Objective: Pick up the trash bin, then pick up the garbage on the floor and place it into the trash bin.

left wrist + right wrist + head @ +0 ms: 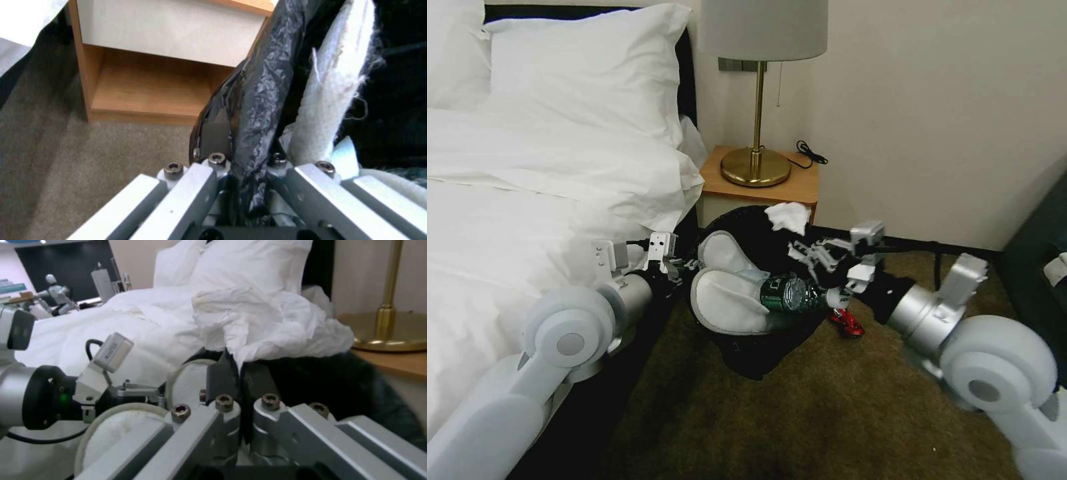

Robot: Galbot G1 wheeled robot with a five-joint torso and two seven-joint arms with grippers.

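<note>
Head view: trash bin (747, 233), clamped by left gripper (684, 267), holds slippers (730, 303), bottle (790, 293); right gripper (240, 373) pinches tissue (267, 323).

We see a white-sheeted bed (527, 200) beside a wooden nightstand (760, 190) bearing a brass lamp (757, 100), against cream wall (947, 100).

Slippers (727, 293) and bottle (790, 293) crowd the bin (760, 353) mouth; carpet (800, 413) in front lies open
</note>
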